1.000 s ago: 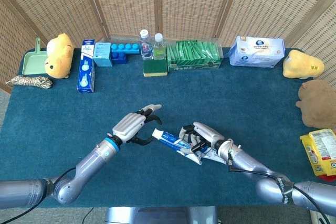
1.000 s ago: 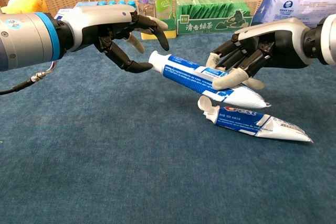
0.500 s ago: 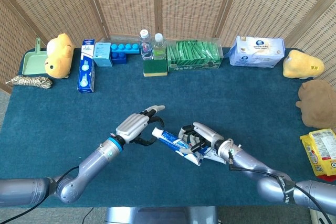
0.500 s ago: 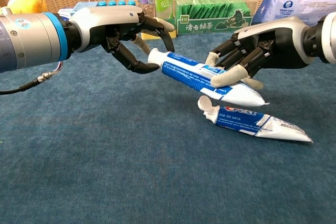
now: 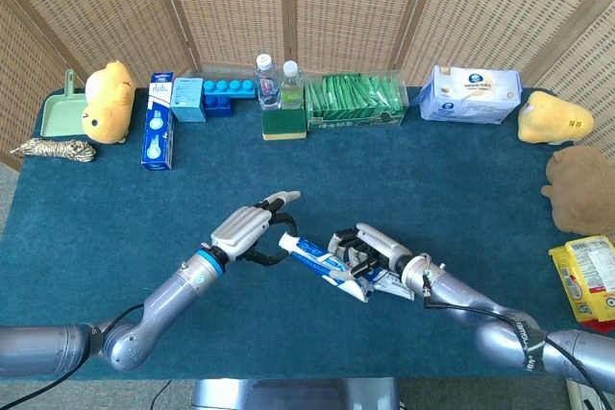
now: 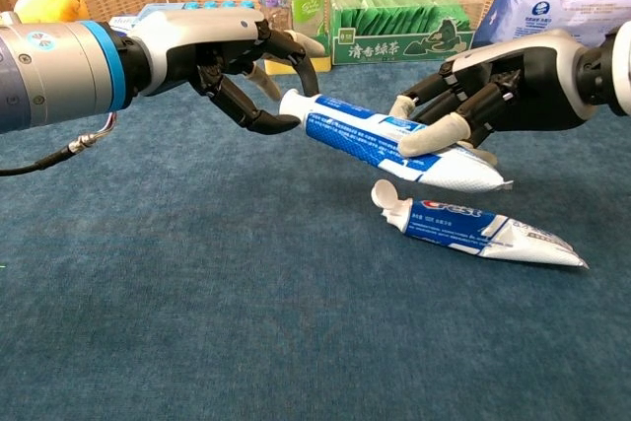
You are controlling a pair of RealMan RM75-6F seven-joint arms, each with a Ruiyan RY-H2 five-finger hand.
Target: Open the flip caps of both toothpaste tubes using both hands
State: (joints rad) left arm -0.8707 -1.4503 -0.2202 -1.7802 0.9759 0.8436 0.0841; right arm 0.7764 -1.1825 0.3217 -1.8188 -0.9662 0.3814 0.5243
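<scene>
- Since the earlier frames, the left hand (image 6: pixel 232 61) has closed in from 9 o'clock; its fingertips now bracket the white cap of the held toothpaste tube (image 6: pixel 389 140). No firm pinch is visible.
- Judgement: the cap is still closed, and the flip is the step in hand.
- The right hand (image 6: pixel 503 86) grasps the held tube by its body, clear of the table (image 6: pixel 197 322), cap pointing to 9 o'clock.
- The second toothpaste tube (image 6: pixel 478 229) lies on the table at 6 o'clock of the held tube.
- The chest view shows the second tube's cap already flipped up; the head view partly hides that tube under the right hand (image 5: pixel 375 256).
</scene>
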